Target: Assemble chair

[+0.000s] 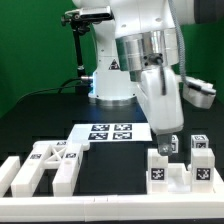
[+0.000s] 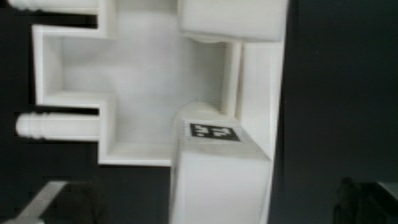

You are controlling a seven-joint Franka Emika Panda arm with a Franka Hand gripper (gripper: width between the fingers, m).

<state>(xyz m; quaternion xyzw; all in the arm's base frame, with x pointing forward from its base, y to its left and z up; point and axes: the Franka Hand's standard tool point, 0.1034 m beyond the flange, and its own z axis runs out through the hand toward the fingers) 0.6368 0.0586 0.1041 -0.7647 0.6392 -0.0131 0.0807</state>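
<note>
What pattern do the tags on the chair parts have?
Black-and-white squares; the tag shows best in the wrist view.

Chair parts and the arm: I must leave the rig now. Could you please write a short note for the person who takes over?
The gripper looks open and holds nothing. It is low over the tagged blocks at the exterior view's right; the wrist view shows a pegged part close under it.
The frame pieces lie at the exterior view's left, with the marker board behind.
Done: two legs appear joined to the seat.
Left: grasp a part, then the rest of the joining.
</note>
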